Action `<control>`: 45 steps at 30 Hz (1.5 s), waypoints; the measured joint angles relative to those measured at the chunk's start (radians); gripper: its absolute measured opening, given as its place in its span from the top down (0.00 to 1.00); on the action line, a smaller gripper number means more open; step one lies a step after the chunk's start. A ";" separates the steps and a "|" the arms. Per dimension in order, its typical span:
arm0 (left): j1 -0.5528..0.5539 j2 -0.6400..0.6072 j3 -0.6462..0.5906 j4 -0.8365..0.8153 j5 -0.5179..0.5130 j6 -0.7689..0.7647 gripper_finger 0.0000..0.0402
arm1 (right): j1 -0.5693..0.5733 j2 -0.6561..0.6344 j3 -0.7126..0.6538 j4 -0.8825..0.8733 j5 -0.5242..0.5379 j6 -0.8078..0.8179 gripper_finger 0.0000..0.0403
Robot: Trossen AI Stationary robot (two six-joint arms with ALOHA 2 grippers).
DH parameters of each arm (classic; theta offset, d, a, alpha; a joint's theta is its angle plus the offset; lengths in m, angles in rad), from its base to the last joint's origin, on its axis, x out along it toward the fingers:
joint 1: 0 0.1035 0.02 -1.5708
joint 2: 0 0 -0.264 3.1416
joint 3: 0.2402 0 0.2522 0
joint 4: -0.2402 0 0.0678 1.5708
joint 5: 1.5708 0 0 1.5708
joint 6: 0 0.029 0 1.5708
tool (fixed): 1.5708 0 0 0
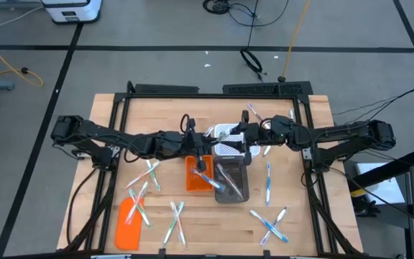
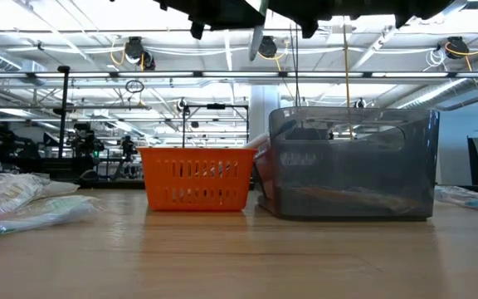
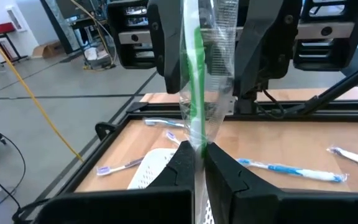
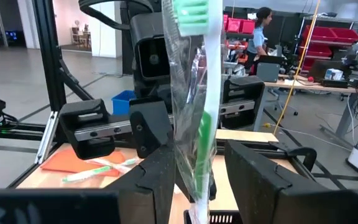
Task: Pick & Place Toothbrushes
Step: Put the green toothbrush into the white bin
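Observation:
A green-handled toothbrush (image 3: 196, 93) in a clear wrapper stands upright in mid-air between my two grippers, head up (image 4: 191, 12). This is above the middle of the table. My left gripper (image 3: 199, 163) is shut on its lower part. My right gripper (image 4: 199, 168), facing the left one, is part open around it higher up. The toothbrush's lower tip (image 2: 258, 41) hangs clear above the bins. An orange basket (image 1: 195, 173) and a grey bin (image 1: 232, 180) stand side by side below. A toothbrush (image 1: 210, 180) lies across them. My left gripper pinches the wrapped toothbrush's lower part (image 3: 199, 149) between its two fingers. The fingers come level from the table's left and lie across the handle. The toothbrush stands upright above them, clear of everything below. My right gripper is part open around the toothbrush above the left gripper's hold, at mid-handle (image 4: 194, 158). The crumpled wrapper fills the gap between its two fingers (image 3: 166, 56). They come level from the table's right, across the handle. The head stands well above them.
Loose wrapped toothbrushes lie on the table at the left (image 1: 144, 180), the near middle (image 1: 175, 219), the near right (image 1: 272, 223) and the far right (image 1: 254, 111). A flat orange lid (image 1: 126, 219) lies near the front left. A white basket (image 3: 151, 171) sits under the grippers.

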 joint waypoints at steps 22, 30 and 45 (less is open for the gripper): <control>0.000 0.000 0.000 -0.011 0.003 -0.002 0.99 | 0.000 0.040 -0.001 0.071 -0.002 -0.008 0.95; 0.000 0.000 0.000 -0.012 0.002 -0.003 0.84 | 0.000 0.040 -0.001 0.068 -0.002 -0.011 0.97; -0.016 0.000 0.000 -0.045 -0.188 0.080 0.68 | -0.008 0.023 -0.001 -0.079 0.049 -0.012 0.97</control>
